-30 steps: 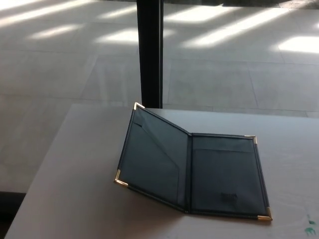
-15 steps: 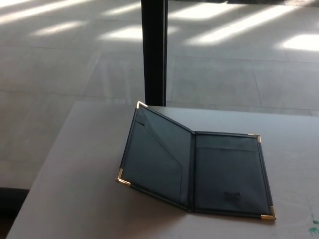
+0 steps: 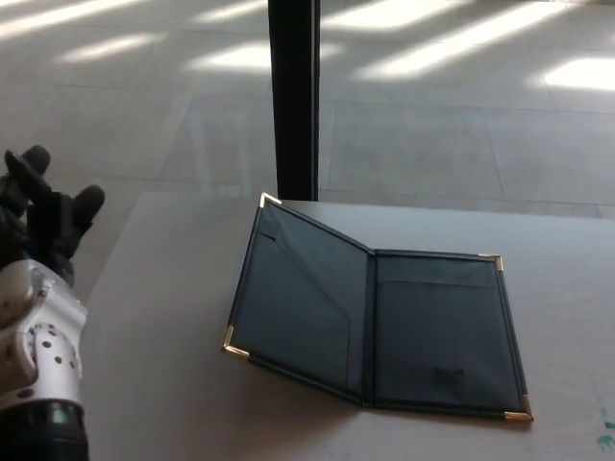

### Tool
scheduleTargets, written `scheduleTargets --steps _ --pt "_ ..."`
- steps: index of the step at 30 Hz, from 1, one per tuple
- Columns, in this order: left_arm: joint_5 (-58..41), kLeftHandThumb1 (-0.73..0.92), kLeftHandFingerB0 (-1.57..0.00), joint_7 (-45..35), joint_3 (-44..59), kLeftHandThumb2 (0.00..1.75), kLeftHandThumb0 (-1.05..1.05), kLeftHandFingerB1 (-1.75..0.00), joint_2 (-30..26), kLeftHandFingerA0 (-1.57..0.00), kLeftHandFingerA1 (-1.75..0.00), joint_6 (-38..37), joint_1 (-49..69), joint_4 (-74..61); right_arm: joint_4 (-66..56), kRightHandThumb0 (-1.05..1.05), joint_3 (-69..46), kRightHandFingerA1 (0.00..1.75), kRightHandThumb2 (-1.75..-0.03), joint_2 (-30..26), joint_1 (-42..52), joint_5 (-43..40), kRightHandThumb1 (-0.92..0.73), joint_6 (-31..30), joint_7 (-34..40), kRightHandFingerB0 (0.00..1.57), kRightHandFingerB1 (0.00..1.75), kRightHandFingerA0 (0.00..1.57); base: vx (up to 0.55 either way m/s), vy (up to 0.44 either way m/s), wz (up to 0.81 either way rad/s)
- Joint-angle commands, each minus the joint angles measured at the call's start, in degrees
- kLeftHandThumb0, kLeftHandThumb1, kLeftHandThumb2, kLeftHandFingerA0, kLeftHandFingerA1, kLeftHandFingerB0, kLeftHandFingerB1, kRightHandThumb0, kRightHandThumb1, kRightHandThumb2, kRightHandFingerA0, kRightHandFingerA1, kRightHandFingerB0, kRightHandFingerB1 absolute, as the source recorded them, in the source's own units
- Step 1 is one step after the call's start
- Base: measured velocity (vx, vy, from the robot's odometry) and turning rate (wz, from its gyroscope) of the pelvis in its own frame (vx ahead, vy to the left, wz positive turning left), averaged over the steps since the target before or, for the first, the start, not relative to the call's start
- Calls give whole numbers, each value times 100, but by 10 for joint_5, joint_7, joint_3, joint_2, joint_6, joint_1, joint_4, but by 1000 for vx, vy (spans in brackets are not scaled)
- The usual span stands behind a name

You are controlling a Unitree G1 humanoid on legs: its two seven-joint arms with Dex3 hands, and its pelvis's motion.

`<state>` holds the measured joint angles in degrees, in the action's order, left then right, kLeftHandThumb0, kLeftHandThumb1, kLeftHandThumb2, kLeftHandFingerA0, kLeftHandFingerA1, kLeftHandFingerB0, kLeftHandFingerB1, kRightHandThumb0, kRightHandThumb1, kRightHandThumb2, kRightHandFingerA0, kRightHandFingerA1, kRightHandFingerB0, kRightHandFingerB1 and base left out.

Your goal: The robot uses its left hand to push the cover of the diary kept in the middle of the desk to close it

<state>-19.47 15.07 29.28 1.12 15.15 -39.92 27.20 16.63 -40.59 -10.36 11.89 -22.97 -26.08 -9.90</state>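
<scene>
A dark diary (image 3: 375, 322) with gold corner caps lies open in the middle of the pale desk (image 3: 163, 384). Its right half rests flat, while the left cover (image 3: 293, 298) stands tilted up at an angle from the spine. My left hand (image 3: 43, 211) is raised at the far left edge of the head view, beyond the desk's left side, fingers apart and holding nothing. Its silver wrist shows below it. The hand is well clear of the cover, roughly a cover's width to its left. My right hand does not show.
A black vertical post (image 3: 293, 96) rises just behind the desk's far edge, close to the diary's top left corner. Sunlit tiled floor lies beyond. A small green mark (image 3: 603, 440) sits at the desk's right edge.
My left hand and wrist have risen into view at the far left; earlier no part of me showed. The camera shifted slightly. The diary has not moved.
</scene>
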Motion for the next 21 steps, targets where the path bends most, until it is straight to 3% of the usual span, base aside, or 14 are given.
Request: scheduleTargets --steps 1,2,3,4,8,9,10,14,15,17,18,19,20,21 --pt "7 91 -44 1 -30 86 -96 -49 18 -58 -57 3 31 10 -31 -72 -21 67 -70 -9 -11 -36 -92 5 12 40 47 38 0 0 0" --pt "8 80 -43 0 -36 117 -90 -56 18 -51 -61 7 39 7 -31 -72 -21 67 -71 -9 -12 -35 -92 4 10 40 48 38 0 0 0" --pt "7 80 -43 -1 -41 117 -90 -56 18 -51 -61 11 46 4 -29 -72 -20 67 -71 -10 -12 -33 -92 6 8 40 48 38 0 0 0" --pt "12 92 -42 5 -46 84 -97 -46 17 -52 -50 17 50 7 -30 -73 -23 69 -69 -7 -16 -33 -92 2 19 45 49 42 0 0 0" --pt "21 92 -49 30 -59 79 -96 -46 10 -60 -49 40 65 4 -23 -74 -23 67 -72 -10 -17 -33 -92 9 8 39 46 39 0 0 0" --pt "25 75 -47 50 -62 116 -94 -56 9 -52 -58 70 71 -11 -22 -72 -26 66 -70 -11 -19 -36 -92 8 9 41 48 38 0 0 0" --pt "26 92 -46 56 -66 78 -93 -46 12 -55 -50 80 76 -22 -23 -72 -27 66 -68 -10 -21 -35 -92 6 14 46 49 42 0 0 0" --pt "29 92 -43 75 -87 80 -91 -48 34 -58 -56 119 118 -100 -4 -74 -26 65 -70 -15 -27 -29 -92 17 8 41 46 39 0 0 0" --pt "25 91 -49 83 -93 81 -99 -54 49 -58 -63 133 132 -129 -1 -74 -27 65 -69 -16 -32 -30 -92 18 9 44 48 39 0 0 0" --pt "15 92 -39 95 -116 84 -100 -49 95 -52 -58 167 187 -208 -2 -74 -27 66 -69 -15 -36 -30 -92 21 11 44 49 39 0 0 0" --pt "10 91 -43 113 -113 82 -104 -49 115 -57 -59 176 196 -221 -10 -73 -27 65 -70 -13 -33 -32 -92 17 13 43 50 38 0 0 0" --pt "-14 74 -43 124 -99 117 -96 -57 142 -51 -63 180 211 -244 -19 -73 -26 64 -71 -11 -30 -32 -92 12 15 43 52 35 0 0 0" --pt "-20 92 -44 115 -102 79 -98 -50 151 -52 -57 182 225 -257 -18 -73 -26 63 -71 -12 -30 -32 -92 13 14 43 52 35 0 0 0" --pt "-24 92 -41 107 -107 81 -97 -50 160 -50 -57 180 239 -270 -20 -72 -26 64 -70 -12 -31 -33 -92 11 14 44 52 37 0 0 0"
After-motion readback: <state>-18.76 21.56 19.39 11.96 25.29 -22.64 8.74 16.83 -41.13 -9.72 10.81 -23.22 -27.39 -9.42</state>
